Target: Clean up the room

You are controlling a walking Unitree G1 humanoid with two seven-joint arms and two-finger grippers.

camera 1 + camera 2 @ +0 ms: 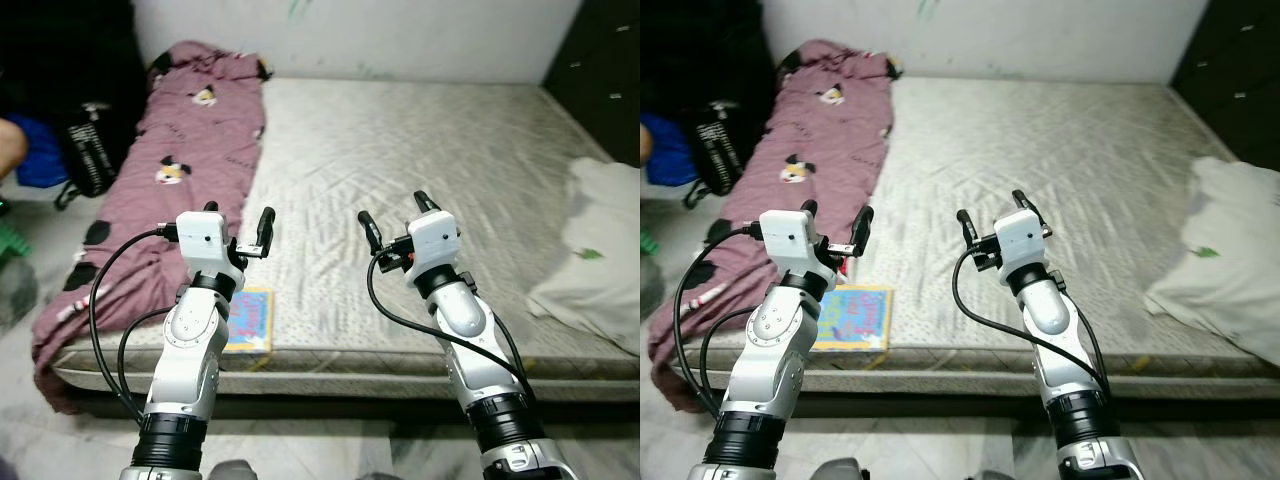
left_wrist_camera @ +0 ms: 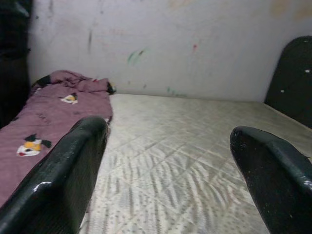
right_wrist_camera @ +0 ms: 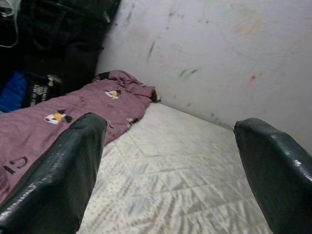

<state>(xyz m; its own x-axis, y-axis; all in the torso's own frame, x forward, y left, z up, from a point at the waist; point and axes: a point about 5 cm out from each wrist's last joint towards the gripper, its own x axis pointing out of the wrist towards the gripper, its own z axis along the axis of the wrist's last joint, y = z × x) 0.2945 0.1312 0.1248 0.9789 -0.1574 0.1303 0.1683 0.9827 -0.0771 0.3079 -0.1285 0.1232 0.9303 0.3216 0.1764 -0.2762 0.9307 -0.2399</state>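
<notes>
A bare grey mattress [image 1: 420, 150] lies on a dark bed base in front of me. A maroon blanket [image 1: 180, 170] with cartoon prints is bunched along its left side. A colourful book [image 1: 250, 320] lies flat at the front edge, just below my left gripper [image 1: 238, 218]. That gripper is held open above the mattress with nothing between its fingers [image 2: 63, 175]. My right gripper [image 1: 396, 215] hovers open and empty over the front middle of the mattress, fingers [image 3: 273, 165] wide apart. A crumpled white cloth [image 1: 600, 250] rests on the right side.
A black bag [image 1: 90, 150] and something blue [image 1: 40, 160] sit on the floor to the left, against dark furniture. A dark cabinet [image 1: 600, 70] stands at the back right. A marked white wall [image 2: 170, 44] runs behind the mattress. Grey tiled floor [image 1: 320, 440] lies in front.
</notes>
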